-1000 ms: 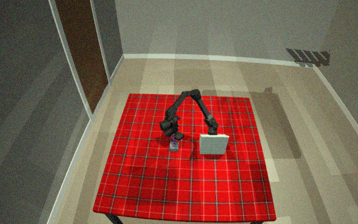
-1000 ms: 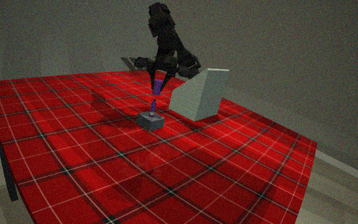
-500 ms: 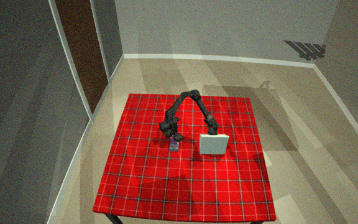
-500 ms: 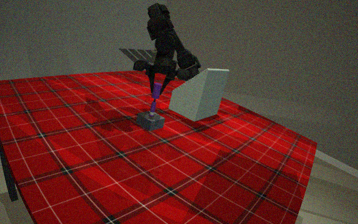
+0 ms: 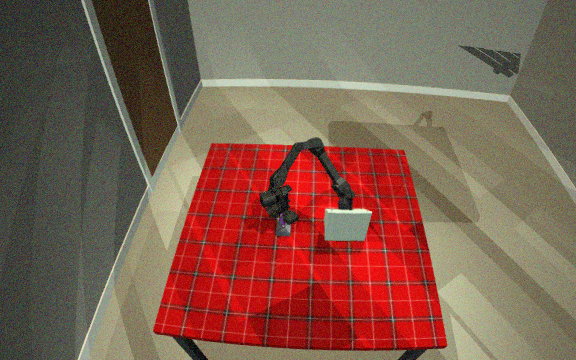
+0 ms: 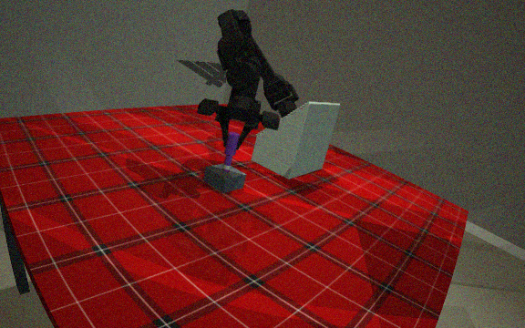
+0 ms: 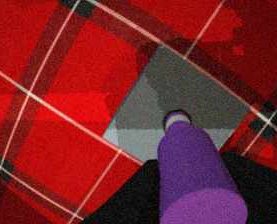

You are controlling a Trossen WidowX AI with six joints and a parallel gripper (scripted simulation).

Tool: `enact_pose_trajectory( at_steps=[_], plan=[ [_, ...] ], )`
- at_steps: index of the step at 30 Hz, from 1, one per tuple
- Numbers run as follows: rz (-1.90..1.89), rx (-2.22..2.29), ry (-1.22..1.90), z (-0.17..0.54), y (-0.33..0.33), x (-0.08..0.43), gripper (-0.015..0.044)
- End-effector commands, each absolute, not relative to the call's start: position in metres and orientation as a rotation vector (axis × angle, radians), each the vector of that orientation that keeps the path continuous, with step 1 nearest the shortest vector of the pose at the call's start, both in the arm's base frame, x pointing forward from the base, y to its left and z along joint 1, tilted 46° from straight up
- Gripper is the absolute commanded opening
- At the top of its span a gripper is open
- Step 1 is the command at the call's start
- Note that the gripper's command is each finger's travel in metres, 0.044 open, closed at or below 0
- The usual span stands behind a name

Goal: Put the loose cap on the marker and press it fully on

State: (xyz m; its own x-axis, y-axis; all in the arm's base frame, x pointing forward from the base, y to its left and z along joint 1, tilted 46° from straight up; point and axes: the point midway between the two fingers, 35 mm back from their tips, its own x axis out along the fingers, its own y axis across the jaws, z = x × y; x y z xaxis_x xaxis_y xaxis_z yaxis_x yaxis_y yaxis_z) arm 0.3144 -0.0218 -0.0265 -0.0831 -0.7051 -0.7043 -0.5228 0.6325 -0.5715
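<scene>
Count: 1 arm (image 6: 244, 59), 1 cap (image 7: 198, 185) (purple), 1 marker (image 7: 177, 120) (only its lower part shows under the cap), 1 holder block (image 6: 224, 178), 1 grey wedge block (image 6: 299, 138), 1 surface (image 6: 199, 255) under a red plaid cloth.
</scene>
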Motion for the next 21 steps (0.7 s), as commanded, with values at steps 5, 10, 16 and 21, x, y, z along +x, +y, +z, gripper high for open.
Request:
enact_pose_trajectory(
  at_steps=[5,10,16,21],
  plan=[
    [-0.204,-1.014,1.747,-0.0357,-0.0325,0.3116,0.0000],
    [-0.205,-1.015,1.747,-0.0402,-0.0375,0.3105,0.0000],
    [-0.205,-1.015,1.747,-0.0403,-0.0377,0.3105,0.0000],
    [-0.205,-1.015,1.747,-0.0404,-0.0377,0.3105,0.0000]
  ],
)
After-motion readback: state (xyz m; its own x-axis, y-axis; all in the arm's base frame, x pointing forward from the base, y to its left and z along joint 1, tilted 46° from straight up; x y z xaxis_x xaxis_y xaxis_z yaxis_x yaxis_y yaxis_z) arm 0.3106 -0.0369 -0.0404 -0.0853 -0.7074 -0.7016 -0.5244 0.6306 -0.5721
